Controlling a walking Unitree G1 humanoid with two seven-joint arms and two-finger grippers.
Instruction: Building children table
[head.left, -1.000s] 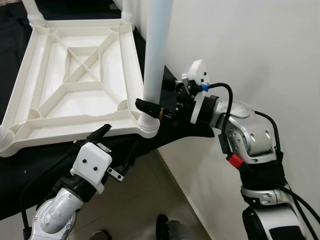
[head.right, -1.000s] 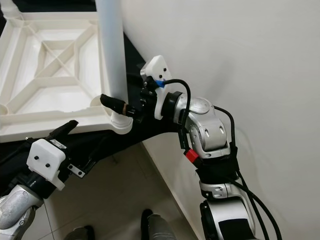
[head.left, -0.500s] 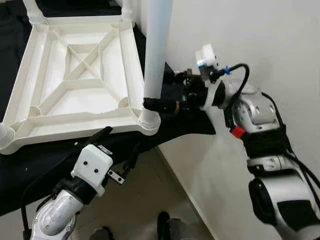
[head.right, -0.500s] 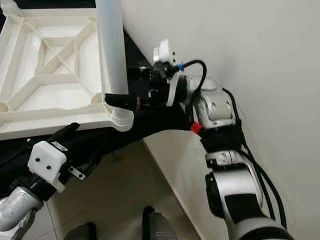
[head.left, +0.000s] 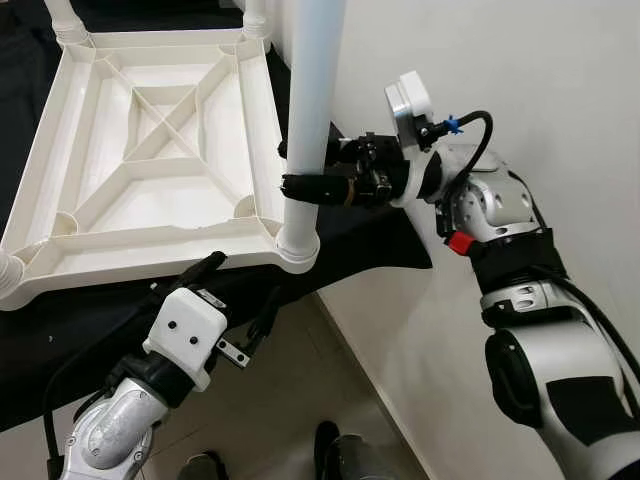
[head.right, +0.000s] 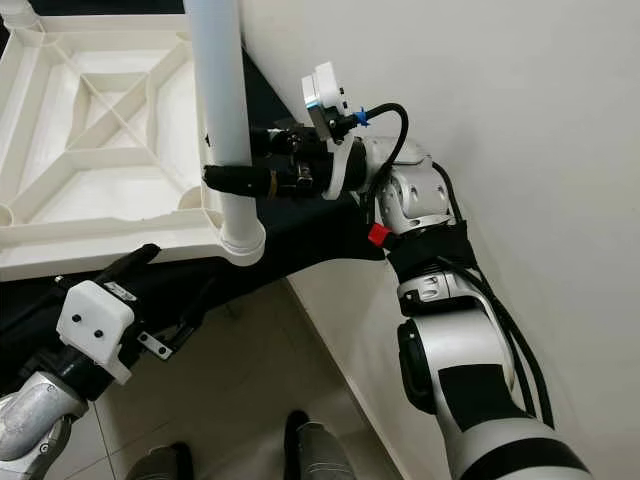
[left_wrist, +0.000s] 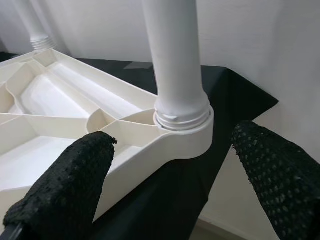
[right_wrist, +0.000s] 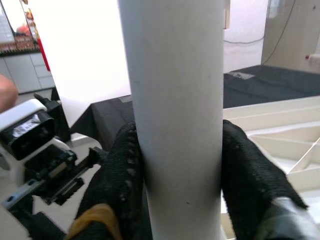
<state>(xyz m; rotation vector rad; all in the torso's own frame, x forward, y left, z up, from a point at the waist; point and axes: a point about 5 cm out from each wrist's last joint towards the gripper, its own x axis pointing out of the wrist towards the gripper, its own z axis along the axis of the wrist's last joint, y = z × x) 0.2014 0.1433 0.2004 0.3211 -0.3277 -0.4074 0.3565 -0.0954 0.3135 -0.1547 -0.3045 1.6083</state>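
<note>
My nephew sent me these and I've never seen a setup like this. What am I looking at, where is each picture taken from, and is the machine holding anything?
This is a humanoid robot with two silver arms, each ending in a gripper of two black fingers. The two wide pictures come from cameras on its head, looking down. The other two come from cameras on its wrists, looking along the fingers.

On a black-covered surface lies a white plastic child's tabletop, upside down, ribs showing. A white leg stands upright in its near corner socket.

The right gripper is closed around that leg well above the socket; its wrist picture shows both fingers pressed against the tube. The left gripper hangs open below the table's edge, holding nothing.
</note>
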